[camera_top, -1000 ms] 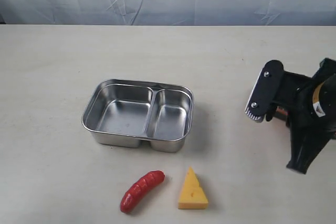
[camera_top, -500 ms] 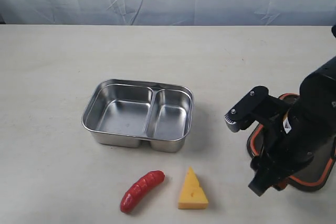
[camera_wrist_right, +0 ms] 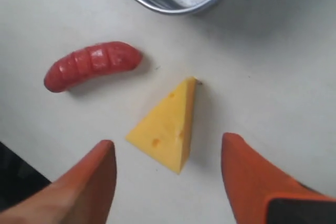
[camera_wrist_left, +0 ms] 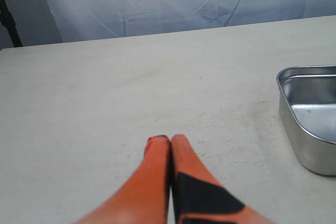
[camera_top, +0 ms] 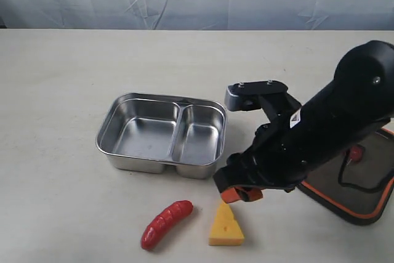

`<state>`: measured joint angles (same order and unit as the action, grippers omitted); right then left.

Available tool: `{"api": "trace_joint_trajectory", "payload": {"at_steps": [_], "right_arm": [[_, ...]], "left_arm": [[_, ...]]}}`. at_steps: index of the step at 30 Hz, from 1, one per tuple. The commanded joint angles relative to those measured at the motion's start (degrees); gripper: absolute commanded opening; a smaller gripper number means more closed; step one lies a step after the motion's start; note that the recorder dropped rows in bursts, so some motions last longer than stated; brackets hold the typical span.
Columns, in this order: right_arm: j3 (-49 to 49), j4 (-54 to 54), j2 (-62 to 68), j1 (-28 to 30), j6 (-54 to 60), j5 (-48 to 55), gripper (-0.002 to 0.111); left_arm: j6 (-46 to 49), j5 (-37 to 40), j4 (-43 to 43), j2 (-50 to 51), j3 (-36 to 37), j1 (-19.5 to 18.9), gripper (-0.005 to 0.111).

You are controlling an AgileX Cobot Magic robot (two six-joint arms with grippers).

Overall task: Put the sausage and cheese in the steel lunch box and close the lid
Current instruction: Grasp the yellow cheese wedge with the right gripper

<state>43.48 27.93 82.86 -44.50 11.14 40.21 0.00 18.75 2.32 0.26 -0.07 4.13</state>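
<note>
Step in hand, as judged: the cheese is being lined up for pickup.

- The right gripper is closing, about half open and empty just above the cheese, one orange finger to each side of the wedge.
- The cheese is lying on the table just off the near long wall of the steel lunch box, by its smaller compartment. The sausage is lying just beside the cheese, apart from it.
- Both compartments of the box are being shown empty. The lid is lying flat beyond the box's right short wall, partly hidden by the arm.
- The left gripper is being kept closed on nothing, off the box's left end.

To be done well: a straight descent is being called for, with the jaws closed on the wedge's thick end, since the tapering sides could squirt it out. The sausage should be left undisturbed.
</note>
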Motion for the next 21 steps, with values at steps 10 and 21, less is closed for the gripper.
{"api": "trace_joint_trajectory", "payload": {"at_steps": [10,21], "right_arm": [[0.23,-2.15,9.47,-4.9,-8.43,-4.98,0.059],[6.74,-7.02,15.58,-6.47,-18.71,-3.86,0.058]], "left_arm": [[0.0,-0.75,0.15,-0.26,0.07,0.38,0.0],[0.0,-0.75,0.15,-0.26,0.07,0.38,0.0]]}}
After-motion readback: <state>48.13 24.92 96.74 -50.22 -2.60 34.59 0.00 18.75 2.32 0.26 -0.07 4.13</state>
